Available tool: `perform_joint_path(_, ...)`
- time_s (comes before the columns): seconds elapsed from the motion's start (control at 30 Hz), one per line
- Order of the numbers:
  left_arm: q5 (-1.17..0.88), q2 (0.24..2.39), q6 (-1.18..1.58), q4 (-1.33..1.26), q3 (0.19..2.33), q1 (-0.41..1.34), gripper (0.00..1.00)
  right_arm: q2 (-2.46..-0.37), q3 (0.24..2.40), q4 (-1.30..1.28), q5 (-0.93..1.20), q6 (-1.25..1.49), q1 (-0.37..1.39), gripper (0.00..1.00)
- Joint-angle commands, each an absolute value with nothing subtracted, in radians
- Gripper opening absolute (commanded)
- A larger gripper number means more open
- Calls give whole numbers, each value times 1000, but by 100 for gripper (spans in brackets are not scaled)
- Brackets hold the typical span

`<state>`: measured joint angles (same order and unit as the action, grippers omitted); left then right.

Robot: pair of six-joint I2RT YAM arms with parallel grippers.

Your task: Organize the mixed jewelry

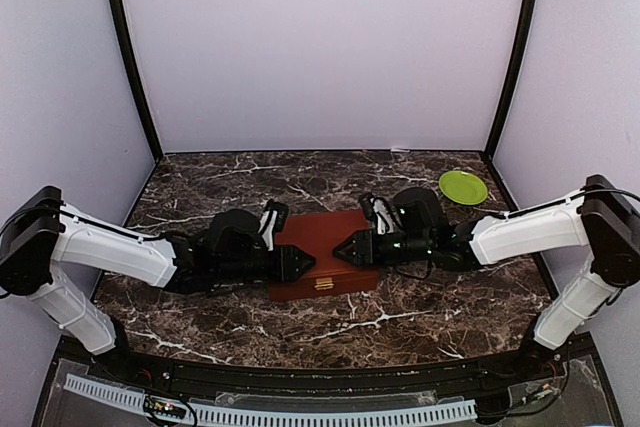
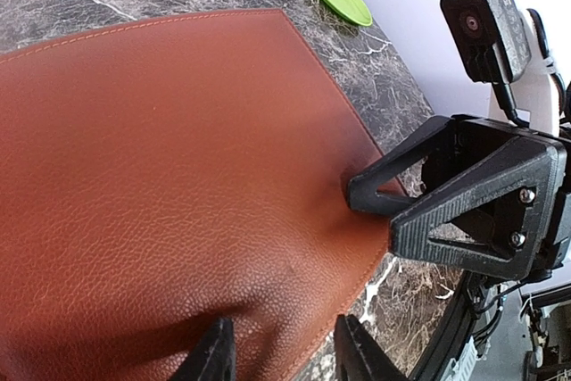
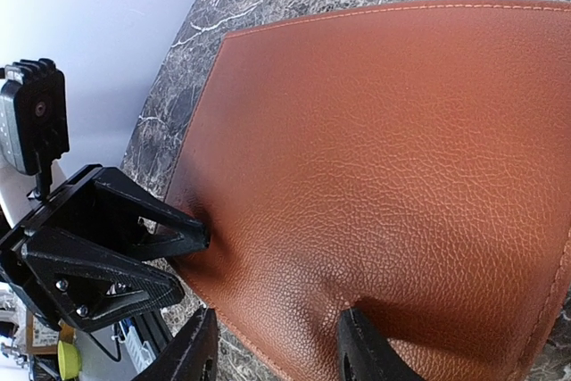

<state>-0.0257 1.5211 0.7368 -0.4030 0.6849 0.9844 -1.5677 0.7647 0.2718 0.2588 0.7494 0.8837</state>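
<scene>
1. Top external view: a red-brown box (image 1: pixel 322 232) lies shut on the marble table (image 1: pixel 200 187), with its brass clasp (image 1: pixel 323 284) on the side nearest the arm bases. The left gripper (image 1: pixel 305 262) meets the left part of the box's front edge and the right gripper (image 1: pixel 342 249) its right part, their tips close together over the lid. A green plate (image 1: pixel 463 186) sits well apart, beyond the box's far right corner.
2. Left wrist view: the left gripper (image 2: pixel 281 335) straddles the edge of the box (image 2: pixel 178 176), one finger on the leather top and the other just outside the rim. The jaws are half-narrowed, clamped on that edge. Farther along the same edge the right gripper (image 2: pixel 379 219) bites the rim.
3. Right wrist view: the right gripper (image 3: pixel 277 327) pinches the near edge of the box (image 3: pixel 375 158), and one finger dents the leather. The left gripper (image 3: pixel 189 265) is narrowed on the same edge, its upper finger pressing into the lid.
4. The mixed jewelry cannot be made out in any view, so I cannot tell where it lies.
</scene>
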Motion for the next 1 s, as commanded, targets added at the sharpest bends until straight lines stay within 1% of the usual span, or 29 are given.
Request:
perform_joint_path(0.0, -21, 1556, 721, -309, 661, 1002, 41, -1613, 753, 128, 222, 764, 896, 48)
perform_joint_path(0.1, -13, 1520, 654, -312, 737, 1002, 44, -1566, 802, 107, 226, 721, 899, 52)
perform_joint_path(0.17, 22, 1497, 606, -281, 809, 1002, 49, -1519, 842, 83, 209, 693, 899, 59)
perform_joint_path(0.23, 60, 1471, 565, -265, 880, 1001, 55, -1475, 902, 42, 168, 659, 898, 77)
perform_joint_path(0.27, 86, 1460, 553, -254, 909, 1001, 59, -1461, 929, 19, 151, 641, 894, 84)
perform_joint_path(0.3, 114, 1451, 538, -240, 936, 997, 65, -1451, 952, 6, 129, 627, 887, 88)
perform_joint_path(0.37, 131, 1450, 524, -210, 978, 969, 71, -1440, 989, -28, 105, 608, 861, 95)
perform_joint_path(0.43, 87, 1461, 526, -207, 997, 910, 75, -1445, 1006, -38, 105, 592, 817, 97)
perform_joint_path(0.53, -37, 1507, 524, -230, 1007, 802, 78, -1474, 1020, -43, 116, 568, 732, 97)
perform_joint_path(0.73, -109, 1637, 419, -258, 1024, 581, 82, -1512, 967, -4, 101, 466, 546, 97)
perform_joint_path(0.87, -122, 1564, 404, -344, 901, 421, 84, -1457, 885, 65, 117, 393, 383, 98)
perform_joint_path(0.97, -150, 1481, 388, -374, 800, 286, 85, -1399, 822, 89, 136, 350, 225, 98)
